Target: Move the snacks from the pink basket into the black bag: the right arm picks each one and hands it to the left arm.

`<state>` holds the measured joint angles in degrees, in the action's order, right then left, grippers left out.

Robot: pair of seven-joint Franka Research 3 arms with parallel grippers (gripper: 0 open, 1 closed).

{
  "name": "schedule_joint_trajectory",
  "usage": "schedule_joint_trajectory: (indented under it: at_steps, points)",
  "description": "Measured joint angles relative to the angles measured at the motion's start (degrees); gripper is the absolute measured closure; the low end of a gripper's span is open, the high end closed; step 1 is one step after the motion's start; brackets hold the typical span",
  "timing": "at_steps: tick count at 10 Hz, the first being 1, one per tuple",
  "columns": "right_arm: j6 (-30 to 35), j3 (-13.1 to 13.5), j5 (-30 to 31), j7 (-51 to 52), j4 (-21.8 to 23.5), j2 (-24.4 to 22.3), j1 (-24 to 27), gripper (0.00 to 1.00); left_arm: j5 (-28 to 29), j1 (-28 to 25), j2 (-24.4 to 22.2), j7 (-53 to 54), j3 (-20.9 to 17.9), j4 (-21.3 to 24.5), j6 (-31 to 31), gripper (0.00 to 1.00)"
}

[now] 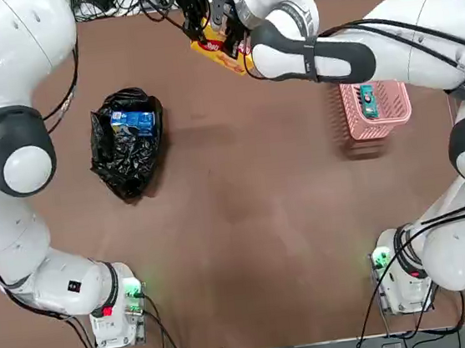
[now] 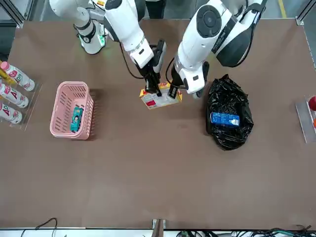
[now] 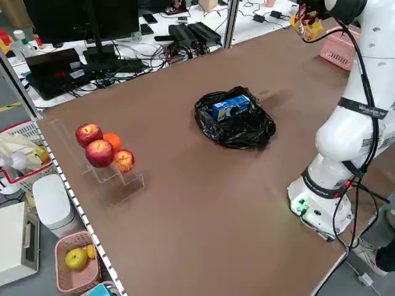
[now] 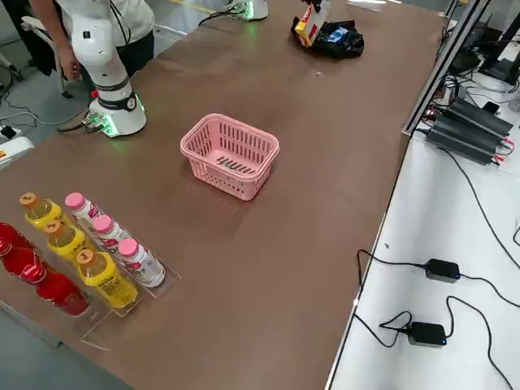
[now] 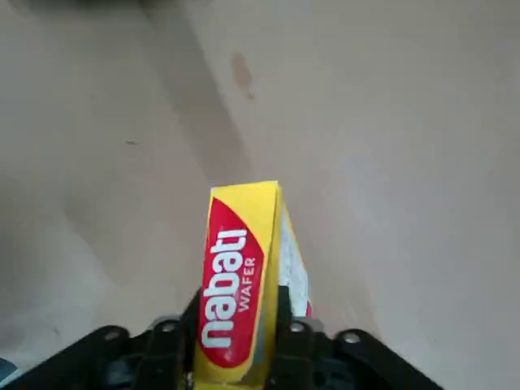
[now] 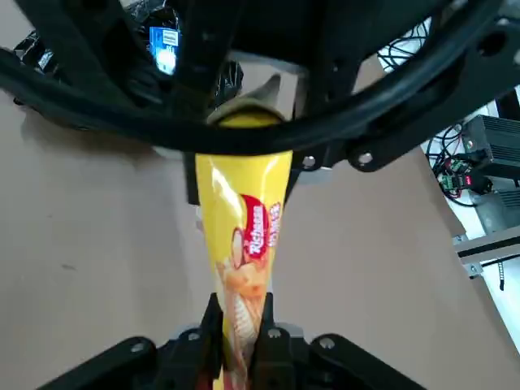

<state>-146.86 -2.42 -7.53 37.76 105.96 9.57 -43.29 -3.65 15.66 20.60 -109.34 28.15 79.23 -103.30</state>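
Your yellow wafer pack (image 2: 160, 97) hangs above mid-counter (image 2: 158, 177), pinched by both: right tool (image 2: 156, 89) clamped, left tool (image 2: 174, 90) closed on the other end. Release the right only once the left grips firmly, then carry it to the black bag (image 2: 228, 118).

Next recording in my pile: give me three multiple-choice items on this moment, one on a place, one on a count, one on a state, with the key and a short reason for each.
1. Where is the blue cookie pack?
A. in the black bag
B. in the pink basket
C. on the bare table

2. How many snacks lie in the pink basket?
A. none
B. one
C. two

3. What holds the yellow pack?
A. nothing, it lies on the table
B. the right gripper alone
C. both, the left gripper too

Key: 1 A, blue shows in the bag's mouth. 2 B, only the teal box. 3 C, each wrist view shows fingers pinching it.
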Motion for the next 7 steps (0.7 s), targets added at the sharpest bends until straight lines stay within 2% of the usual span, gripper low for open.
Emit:
schedule_joint_trajectory:
  at_steps: [4, 6, 7]
  points:
    - [-0.47, 0.03, 0.0, 0.0, -0.27, 0.11, 0.0, 0.79, -0.17, -0.44, -0.05, 0.0, 0.06, -0.24, 0.01, 0.71]
    - [-0.78, 0.32, 0.0, 0.0, -0.89, 0.13, 0.02, 0.69, -0.5, -3.54, -0.24, 0.86, 0.11, -0.25, 0.87, 0.71]
    - [-0.76, 0.34, 0.0, 0.0, -1.13, 0.13, 0.02, 0.56, -0.64, -4.68, -0.63, 2.2, 0.11, -0.27, 1.4, 0.71]
